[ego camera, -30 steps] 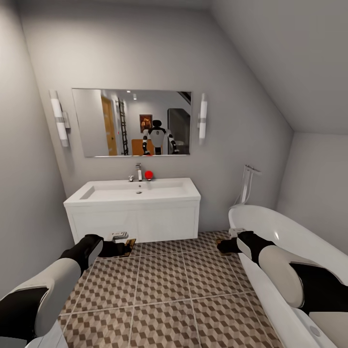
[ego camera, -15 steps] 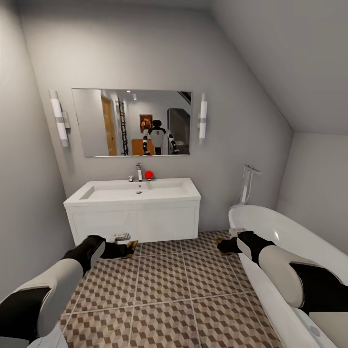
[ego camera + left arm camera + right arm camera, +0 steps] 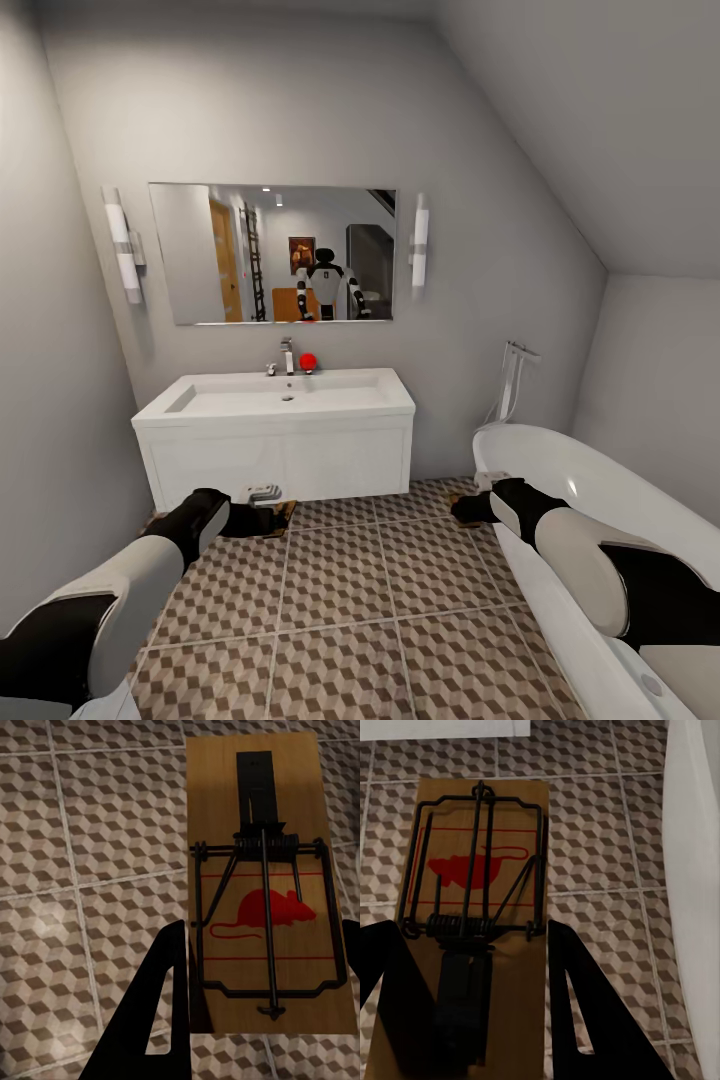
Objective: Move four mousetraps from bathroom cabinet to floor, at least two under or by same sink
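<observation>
A: State the left hand (image 3: 259, 967).
B: Clamped across a mousetrap (image 3: 262, 881), held above the bathroom floor (image 3: 82, 870), lower left of the head frame, just before the sink (image 3: 280, 395).

A: Right hand (image 3: 472, 997)?
B: Apparently gripping a second mousetrap (image 3: 480, 870) beside the bathtub (image 3: 600, 490), centre right.

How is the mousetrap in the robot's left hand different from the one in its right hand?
The left mousetrap is held in front of the sink; the right mousetrap is held beside the bathtub. In the left wrist view the left one's spring end points away from the fingers; in the right wrist view the right one's spring end lies between them. Both are brown wooden boards with black wire and a red mouse picture, held over the bathroom floor.
</observation>
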`<state>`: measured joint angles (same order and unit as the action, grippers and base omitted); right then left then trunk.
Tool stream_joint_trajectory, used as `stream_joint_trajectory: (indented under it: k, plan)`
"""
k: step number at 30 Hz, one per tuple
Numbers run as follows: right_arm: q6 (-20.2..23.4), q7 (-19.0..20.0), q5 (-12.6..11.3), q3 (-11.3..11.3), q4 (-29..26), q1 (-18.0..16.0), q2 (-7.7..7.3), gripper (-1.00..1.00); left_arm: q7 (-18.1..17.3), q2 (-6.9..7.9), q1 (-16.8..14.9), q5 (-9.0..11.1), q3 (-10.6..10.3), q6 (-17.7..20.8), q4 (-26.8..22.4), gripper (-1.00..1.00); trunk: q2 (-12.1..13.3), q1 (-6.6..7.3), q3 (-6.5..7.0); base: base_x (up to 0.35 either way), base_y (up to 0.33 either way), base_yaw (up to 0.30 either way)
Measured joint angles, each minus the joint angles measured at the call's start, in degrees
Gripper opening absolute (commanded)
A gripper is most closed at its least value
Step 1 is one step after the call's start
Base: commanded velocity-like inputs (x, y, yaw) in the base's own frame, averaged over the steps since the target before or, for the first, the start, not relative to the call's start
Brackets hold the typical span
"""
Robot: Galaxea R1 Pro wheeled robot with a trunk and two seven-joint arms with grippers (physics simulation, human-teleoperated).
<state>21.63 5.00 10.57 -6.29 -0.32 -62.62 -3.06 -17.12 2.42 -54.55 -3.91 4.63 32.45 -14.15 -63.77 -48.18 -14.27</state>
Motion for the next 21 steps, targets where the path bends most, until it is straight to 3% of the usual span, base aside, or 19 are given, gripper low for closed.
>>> stream_joint_trajectory:
  k: [21]
  plan:
    - [-0.03, -0.72, 0.02, 0.06, 0.0, 0.0, 0.27, -1.0, 0.0, -0.02, 0.0, -0.08, 0.0, 0.0, 0.0, -1.0, 0.0, 0.0, 0.0, 0.0, 0.0, 0.0]
